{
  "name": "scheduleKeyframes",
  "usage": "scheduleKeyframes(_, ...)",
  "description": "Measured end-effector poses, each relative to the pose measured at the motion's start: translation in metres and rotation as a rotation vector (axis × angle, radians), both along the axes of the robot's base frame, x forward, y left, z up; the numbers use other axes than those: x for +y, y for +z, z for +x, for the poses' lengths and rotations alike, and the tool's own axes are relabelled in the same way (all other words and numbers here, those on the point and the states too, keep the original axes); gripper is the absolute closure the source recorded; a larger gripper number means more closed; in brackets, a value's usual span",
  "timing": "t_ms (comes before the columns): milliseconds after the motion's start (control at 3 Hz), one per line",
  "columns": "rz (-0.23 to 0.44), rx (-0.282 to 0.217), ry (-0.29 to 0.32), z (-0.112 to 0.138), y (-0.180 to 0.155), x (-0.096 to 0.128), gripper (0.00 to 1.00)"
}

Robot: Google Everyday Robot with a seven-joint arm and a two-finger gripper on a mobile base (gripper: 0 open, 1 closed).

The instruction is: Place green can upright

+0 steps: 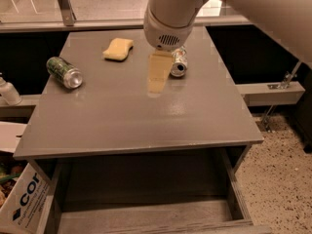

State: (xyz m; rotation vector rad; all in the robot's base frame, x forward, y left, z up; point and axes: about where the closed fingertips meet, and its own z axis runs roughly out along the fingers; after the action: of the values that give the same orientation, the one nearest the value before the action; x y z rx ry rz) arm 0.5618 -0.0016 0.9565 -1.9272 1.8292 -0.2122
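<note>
The green can (pixel 64 72) lies on its side near the left edge of the grey table (pixel 122 121), its silver end turned to the front right. My gripper (pixel 156 84) hangs from the big white arm (pixel 170 13) over the middle of the table, well to the right of the green can and apart from it. A paler can (pixel 178 63) lies on its side just right of the gripper, partly hidden by the arm.
A yellow sponge (pixel 118 48) lies at the back of the table between the two cans. An open drawer (pixel 146 199) juts out under the front edge. A cardboard box (pixel 22 204) and a white bottle (pixel 7 90) stand at the left.
</note>
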Motion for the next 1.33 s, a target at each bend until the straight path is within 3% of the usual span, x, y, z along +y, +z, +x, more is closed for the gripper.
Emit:
scheduleKeyframes(333,-0.02,-0.01,0.088,0.019,-0.017,0.031,0.0)
scheduleKeyframes(667,-0.051,-0.017,0.232,0.03,-0.033,0.069,0.0)
scheduleKeyframes(1000,-0.051,-0.017,0.232,0.03,-0.033,0.069,0.0)
scheduleKeyframes(1333,-0.102,-0.021,0.258,0.043,-0.039,0.07,0.0)
